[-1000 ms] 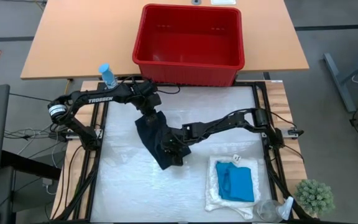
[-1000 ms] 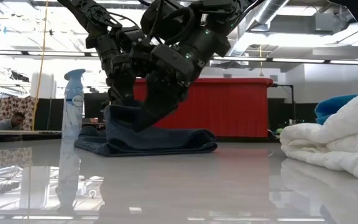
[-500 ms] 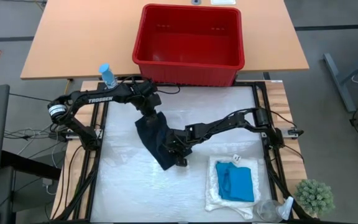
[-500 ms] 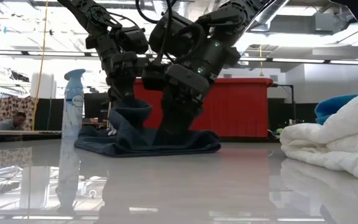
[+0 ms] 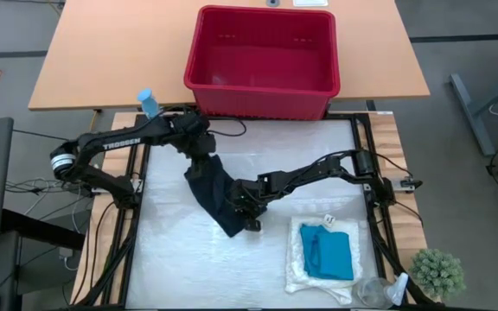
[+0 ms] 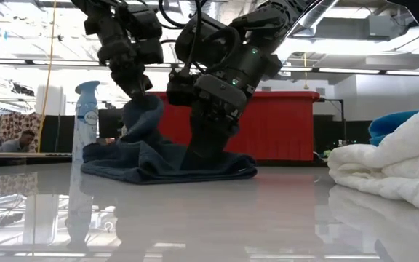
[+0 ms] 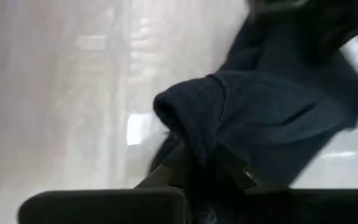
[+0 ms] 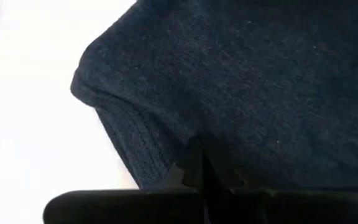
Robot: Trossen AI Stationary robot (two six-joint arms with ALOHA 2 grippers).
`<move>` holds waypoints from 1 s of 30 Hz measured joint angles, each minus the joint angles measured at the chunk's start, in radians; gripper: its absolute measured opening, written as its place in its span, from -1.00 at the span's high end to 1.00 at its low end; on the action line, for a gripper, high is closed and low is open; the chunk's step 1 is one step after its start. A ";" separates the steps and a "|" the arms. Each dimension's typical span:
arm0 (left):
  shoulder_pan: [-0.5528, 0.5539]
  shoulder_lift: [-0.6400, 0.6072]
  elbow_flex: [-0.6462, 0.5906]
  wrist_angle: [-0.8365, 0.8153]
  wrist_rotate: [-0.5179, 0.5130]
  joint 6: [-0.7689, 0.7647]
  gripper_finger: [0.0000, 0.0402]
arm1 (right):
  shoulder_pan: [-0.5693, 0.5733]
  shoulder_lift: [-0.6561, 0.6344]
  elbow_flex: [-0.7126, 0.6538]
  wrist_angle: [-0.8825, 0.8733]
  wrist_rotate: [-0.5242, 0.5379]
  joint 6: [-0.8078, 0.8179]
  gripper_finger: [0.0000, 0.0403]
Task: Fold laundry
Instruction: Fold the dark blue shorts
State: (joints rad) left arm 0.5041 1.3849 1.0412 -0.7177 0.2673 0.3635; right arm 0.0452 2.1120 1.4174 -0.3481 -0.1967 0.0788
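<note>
Navy garment pinched by both closed tools: left tool, right tool

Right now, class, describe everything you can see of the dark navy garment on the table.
The dark navy garment is a soft knit-looking cloth with a ribbed hem, lying as a long, partly folded strip on the white table, left of the cream cloth. Its lower layers rest flat; one end is bunched and lifted. The left gripper pinches that raised end from above, and the right gripper presses shut on the cloth nearer its other end. It touches nothing else.
</note>
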 joint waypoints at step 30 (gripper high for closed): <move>-0.011 0.007 -0.164 -0.101 -0.092 0.291 0.51 | -0.001 0.002 -0.001 -0.002 0.000 -0.005 0.90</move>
State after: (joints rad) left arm 0.4927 1.3914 0.8772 -0.8182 0.1748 0.6548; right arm 0.0444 2.1143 1.4162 -0.3500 -0.1970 0.0734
